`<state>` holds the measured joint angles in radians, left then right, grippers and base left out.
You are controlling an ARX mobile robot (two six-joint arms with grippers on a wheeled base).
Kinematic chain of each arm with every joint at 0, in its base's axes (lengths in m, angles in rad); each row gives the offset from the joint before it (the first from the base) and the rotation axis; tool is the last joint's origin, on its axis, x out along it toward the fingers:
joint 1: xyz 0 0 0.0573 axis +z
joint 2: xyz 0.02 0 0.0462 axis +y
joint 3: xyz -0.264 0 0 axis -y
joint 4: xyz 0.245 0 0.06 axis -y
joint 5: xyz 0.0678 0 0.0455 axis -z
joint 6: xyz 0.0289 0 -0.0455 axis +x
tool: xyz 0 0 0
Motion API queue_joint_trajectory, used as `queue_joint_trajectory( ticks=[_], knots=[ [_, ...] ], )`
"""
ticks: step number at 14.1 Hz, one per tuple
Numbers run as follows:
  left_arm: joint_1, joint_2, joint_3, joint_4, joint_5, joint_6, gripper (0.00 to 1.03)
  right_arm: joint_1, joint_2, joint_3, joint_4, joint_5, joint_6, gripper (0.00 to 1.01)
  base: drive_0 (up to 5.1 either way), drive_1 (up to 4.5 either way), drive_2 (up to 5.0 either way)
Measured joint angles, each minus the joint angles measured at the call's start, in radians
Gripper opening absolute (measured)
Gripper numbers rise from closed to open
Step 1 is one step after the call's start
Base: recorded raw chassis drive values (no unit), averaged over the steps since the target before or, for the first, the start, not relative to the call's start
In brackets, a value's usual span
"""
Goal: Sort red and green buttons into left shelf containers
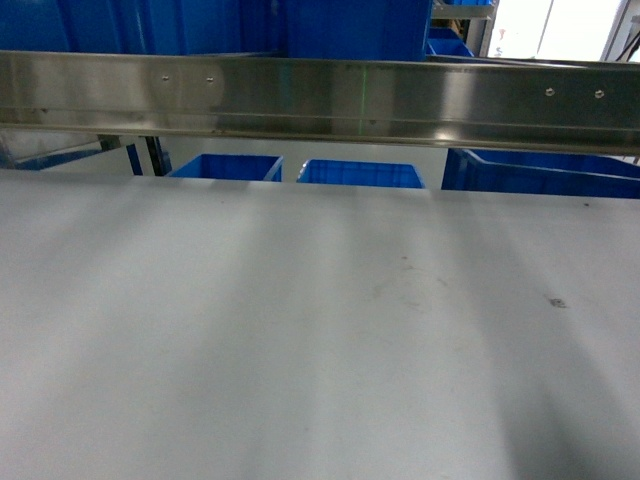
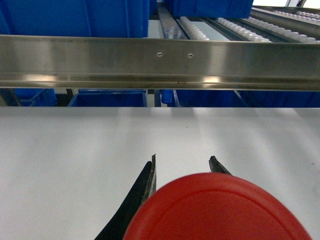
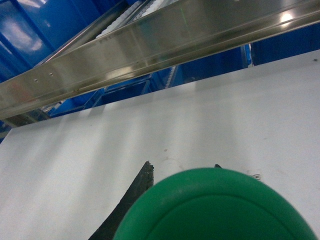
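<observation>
The red button's cap (image 2: 220,210) fills the bottom of the left wrist view, held between the dark fingers of my left gripper (image 2: 183,157), which is shut on it above the white table (image 2: 75,150). In the right wrist view the green button's cap (image 3: 215,210) sits the same way in my right gripper (image 3: 182,165), shut on it. Both button bodies are hidden behind their caps. Blue containers (image 1: 228,166) (image 1: 362,173) stand beyond the table's far edge, under a steel rail. Neither gripper shows in the head view.
A wide steel rail (image 1: 320,100) crosses above the table's far edge, with more blue bins (image 1: 350,25) on the level above it. Another blue bin (image 1: 545,170) stands at the right. Roller tracks (image 2: 225,27) run behind the rail. The white tabletop (image 1: 300,330) spreads across the foreground.
</observation>
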<state>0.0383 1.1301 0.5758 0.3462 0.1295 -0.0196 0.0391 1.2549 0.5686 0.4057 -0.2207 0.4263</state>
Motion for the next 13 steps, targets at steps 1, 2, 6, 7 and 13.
queue_joint_trajectory(
  ticks=[1,2,6,7,13],
  knots=[
    [0.000,0.000,0.000,-0.002,0.000,0.000,0.26,0.000,0.000,0.000,-0.001,0.000,0.000,0.27,-4.9,2.42,2.4],
    [0.001,0.000,0.000,-0.001,-0.001,0.000,0.26,0.000,-0.001,0.000,0.006,-0.001,0.000,0.27,-4.9,2.44,2.4],
    [0.000,0.000,0.000,0.000,0.000,0.000,0.26,0.000,0.000,0.000,-0.002,0.000,0.000,0.27,-4.9,2.45,2.4],
    [0.000,0.000,0.000,-0.002,0.000,0.000,0.26,0.000,0.000,0.000,0.001,0.000,0.000,0.27,-4.9,2.43,2.4],
    [0.000,0.000,0.000,-0.002,0.001,0.000,0.26,0.000,0.000,0.000,0.000,0.000,0.000,0.27,-5.0,2.40,2.4]
  ],
)
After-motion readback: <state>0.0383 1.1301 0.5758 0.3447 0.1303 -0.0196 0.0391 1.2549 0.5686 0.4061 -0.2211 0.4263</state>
